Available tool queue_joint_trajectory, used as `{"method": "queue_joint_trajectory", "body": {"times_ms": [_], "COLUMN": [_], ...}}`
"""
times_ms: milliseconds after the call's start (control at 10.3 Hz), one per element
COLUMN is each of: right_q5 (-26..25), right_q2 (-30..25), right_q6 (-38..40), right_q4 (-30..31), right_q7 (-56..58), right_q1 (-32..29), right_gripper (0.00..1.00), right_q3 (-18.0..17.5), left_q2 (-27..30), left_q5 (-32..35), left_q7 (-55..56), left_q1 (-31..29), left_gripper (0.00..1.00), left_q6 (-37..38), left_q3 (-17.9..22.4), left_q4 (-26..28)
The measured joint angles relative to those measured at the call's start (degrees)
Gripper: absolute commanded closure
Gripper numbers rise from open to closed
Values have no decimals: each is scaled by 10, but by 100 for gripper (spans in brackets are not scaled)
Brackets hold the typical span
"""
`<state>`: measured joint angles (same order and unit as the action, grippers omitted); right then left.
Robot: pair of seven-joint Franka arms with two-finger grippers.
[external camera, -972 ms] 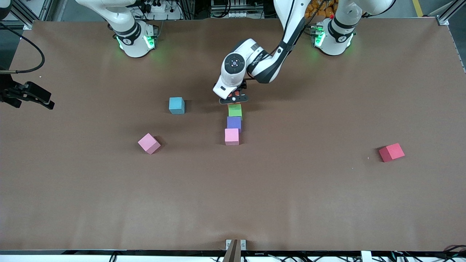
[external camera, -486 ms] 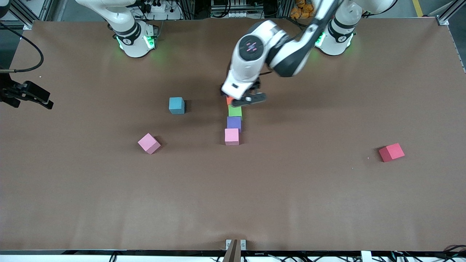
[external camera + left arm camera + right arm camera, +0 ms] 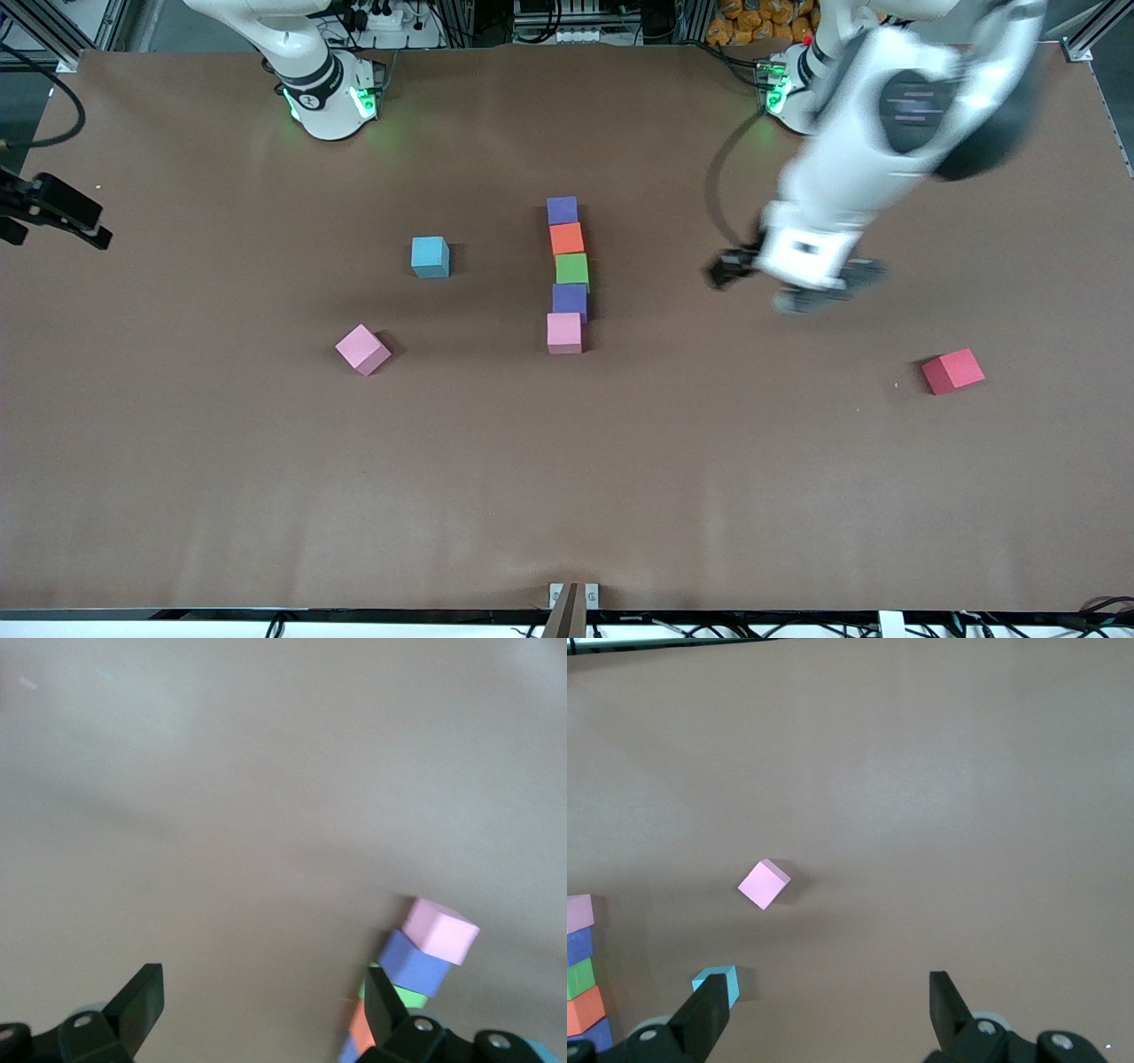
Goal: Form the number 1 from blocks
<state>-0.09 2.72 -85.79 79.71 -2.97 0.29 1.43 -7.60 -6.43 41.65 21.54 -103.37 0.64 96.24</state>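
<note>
Block column (image 3: 565,275): five touching cubes mid-table, purple farthest from the front camera, pink nearest; well toward the right arm's end from the left jaws.
Loose blocks: light blue (image 3: 430,257), pink (image 3: 362,349), red (image 3: 952,371).
Left gripper (image 3: 795,283): spread, empty, over bare table.
Right gripper (image 3: 53,221): spread, empty, waiting at the table's edge.

a straight row of five touching foam cubes (image 3: 565,275) splits mid-worktop. wide bare brown worktop (image 3: 567,478) lies nearer the camera; the left pincer (image 3: 793,285) hangs open between the row and the red foam cube (image 3: 952,371).
</note>
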Motion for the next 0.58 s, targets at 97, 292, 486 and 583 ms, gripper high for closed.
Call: {"method": "queue_joint_trajectory", "body": {"times_ms": [97, 292, 486, 583], "right_q5": [0, 0, -3, -4], "right_q2": [-1, -2, -4, -5], "right_q6": [12, 39, 50, 59], "right_q4": [-2, -3, -3, -3], "right_q7": [0, 5, 38, 46], "right_q1": [0, -1, -3, -5], "right_gripper": [0, 0, 0, 0], "right_q3": [0, 1, 2, 2], "left_q2": [12, 33, 47, 53], "left_q5": [8, 46, 57, 57], "left_q7": [-22, -38, -138, -201], "left_q1": [-36, -77, -138, -163], "left_gripper": [0, 0, 0, 0], "left_q6": [27, 60, 98, 109], "left_q3": [-2, -5, -15, -15], "left_q4": [-7, -14, -20, -22]}}
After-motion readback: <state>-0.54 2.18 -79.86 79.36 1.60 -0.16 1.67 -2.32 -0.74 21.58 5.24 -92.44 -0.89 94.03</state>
